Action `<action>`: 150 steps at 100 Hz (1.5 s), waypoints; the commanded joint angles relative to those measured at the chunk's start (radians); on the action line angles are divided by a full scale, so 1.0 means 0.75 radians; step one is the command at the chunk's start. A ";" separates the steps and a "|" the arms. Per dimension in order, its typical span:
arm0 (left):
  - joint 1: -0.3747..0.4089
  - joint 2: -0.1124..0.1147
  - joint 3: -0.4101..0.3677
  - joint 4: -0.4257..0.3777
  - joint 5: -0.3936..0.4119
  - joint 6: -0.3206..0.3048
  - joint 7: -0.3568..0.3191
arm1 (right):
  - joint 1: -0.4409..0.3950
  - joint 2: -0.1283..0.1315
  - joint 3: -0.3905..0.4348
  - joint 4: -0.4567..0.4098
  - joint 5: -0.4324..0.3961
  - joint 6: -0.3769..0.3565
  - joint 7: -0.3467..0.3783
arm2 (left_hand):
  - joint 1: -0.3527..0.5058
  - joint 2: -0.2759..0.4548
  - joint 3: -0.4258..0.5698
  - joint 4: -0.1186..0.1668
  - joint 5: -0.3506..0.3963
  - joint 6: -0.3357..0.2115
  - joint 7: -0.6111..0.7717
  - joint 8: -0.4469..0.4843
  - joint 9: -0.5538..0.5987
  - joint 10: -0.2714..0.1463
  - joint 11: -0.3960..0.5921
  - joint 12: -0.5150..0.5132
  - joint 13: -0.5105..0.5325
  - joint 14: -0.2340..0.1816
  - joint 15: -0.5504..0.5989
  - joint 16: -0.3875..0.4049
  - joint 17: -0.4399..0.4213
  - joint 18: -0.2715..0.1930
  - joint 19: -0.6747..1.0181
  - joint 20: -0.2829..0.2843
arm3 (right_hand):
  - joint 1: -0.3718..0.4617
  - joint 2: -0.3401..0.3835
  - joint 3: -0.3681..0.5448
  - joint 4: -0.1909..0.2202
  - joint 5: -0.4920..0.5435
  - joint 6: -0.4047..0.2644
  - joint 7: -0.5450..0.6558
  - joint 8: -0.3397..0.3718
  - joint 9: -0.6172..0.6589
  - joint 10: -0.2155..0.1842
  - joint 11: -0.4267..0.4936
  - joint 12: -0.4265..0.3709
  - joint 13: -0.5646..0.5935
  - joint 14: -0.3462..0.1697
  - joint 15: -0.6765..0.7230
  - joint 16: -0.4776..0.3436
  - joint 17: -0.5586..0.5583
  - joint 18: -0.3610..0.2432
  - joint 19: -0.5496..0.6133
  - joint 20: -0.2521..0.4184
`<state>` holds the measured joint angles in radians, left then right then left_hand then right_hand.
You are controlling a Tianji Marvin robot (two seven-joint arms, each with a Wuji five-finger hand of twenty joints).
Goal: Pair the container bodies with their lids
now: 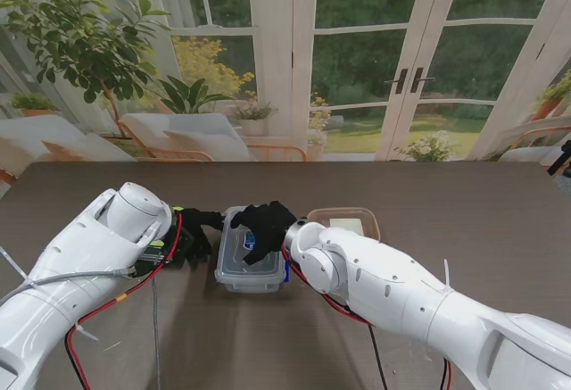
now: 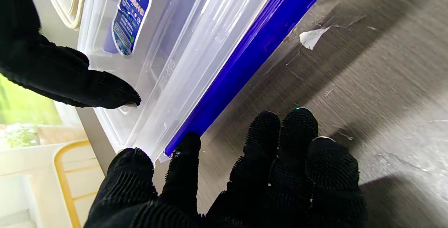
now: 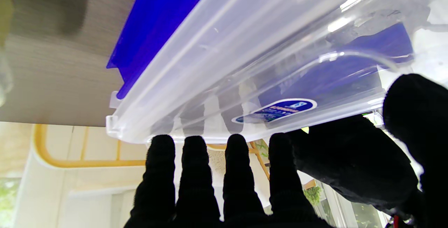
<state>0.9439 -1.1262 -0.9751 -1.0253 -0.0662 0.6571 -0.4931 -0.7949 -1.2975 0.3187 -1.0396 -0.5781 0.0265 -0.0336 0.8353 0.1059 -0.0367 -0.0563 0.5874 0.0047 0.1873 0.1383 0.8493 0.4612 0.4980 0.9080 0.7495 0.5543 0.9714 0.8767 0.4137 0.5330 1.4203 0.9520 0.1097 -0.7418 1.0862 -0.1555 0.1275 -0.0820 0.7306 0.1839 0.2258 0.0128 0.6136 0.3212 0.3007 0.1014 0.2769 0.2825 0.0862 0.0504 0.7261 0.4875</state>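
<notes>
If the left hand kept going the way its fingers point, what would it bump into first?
Probably the clear container. The left hand points at its side, and two fingers look as if they already touch its blue clip; the others aim at the bare table.

Past the far edge of my brown table (image 1: pixel 500 229) I see tall white-framed glass doors (image 1: pixel 406 60) with dark handles (image 1: pixel 409 79), and green garden behind them. A leafy potted tree (image 1: pixel 80 37) stands at my far left, with cream loungers (image 1: pixel 187 136) beside it and a small flowering pot (image 1: pixel 252 113) near the door frame. On the tabletop by my left side lies a little white scrap (image 2: pixel 311 38)
</notes>
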 commanded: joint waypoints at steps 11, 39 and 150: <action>-0.007 -0.034 0.017 0.038 -0.009 -0.024 -0.014 | -0.025 0.000 -0.015 0.014 0.001 0.000 0.040 | 0.030 0.001 0.005 0.018 -0.323 -0.042 -0.287 -0.160 -0.033 -0.001 0.030 0.022 0.043 0.037 0.075 0.017 0.028 -0.064 0.018 0.014 | -0.004 0.022 -0.038 -0.004 -0.017 -0.008 -0.002 0.010 -0.026 -0.012 -0.003 0.008 0.090 -0.024 0.158 0.051 -0.175 -0.009 0.010 -0.009; 0.016 -0.053 0.005 0.035 0.022 -0.067 0.074 | -0.024 0.001 -0.016 0.018 0.004 -0.006 0.044 | 0.053 -0.010 0.010 0.018 -0.327 -0.021 -0.278 -0.172 -0.039 -0.006 0.042 0.023 0.061 0.038 0.088 0.015 0.054 -0.055 0.034 0.012 | -0.004 0.022 -0.038 -0.004 -0.018 -0.009 -0.002 0.010 -0.027 -0.013 -0.004 0.008 0.090 -0.023 0.158 0.051 -0.175 -0.009 0.009 -0.008; -0.073 -0.094 0.109 0.188 0.027 -0.126 0.075 | -0.023 0.012 -0.011 0.006 0.002 -0.008 0.058 | 0.060 -0.029 0.011 0.022 -0.229 0.020 -0.255 -0.165 -0.021 -0.012 0.063 0.005 0.103 0.034 0.094 -0.005 0.108 -0.022 0.054 -0.026 | -0.004 0.022 -0.039 -0.004 -0.020 -0.009 -0.004 0.008 -0.028 -0.015 -0.005 0.008 0.087 -0.024 0.156 0.051 -0.176 -0.010 0.007 -0.006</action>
<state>0.8836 -1.1764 -0.9022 -0.8933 -0.0409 0.5679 -0.4107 -0.7922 -1.2930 0.3208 -1.0439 -0.5761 0.0235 -0.0203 0.8313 0.1263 -0.0529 -0.0576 0.3933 0.0644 -0.0076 0.0059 0.8260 0.4555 0.5244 0.9112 0.8002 0.5466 0.9978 0.8753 0.4763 0.5365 1.4362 0.9464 0.1098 -0.7418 1.0861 -0.1555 0.1275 -0.0820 0.7306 0.1839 0.2255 0.0128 0.6126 0.3212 0.2974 0.1015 0.2752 0.2821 0.0820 0.0485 0.7261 0.4875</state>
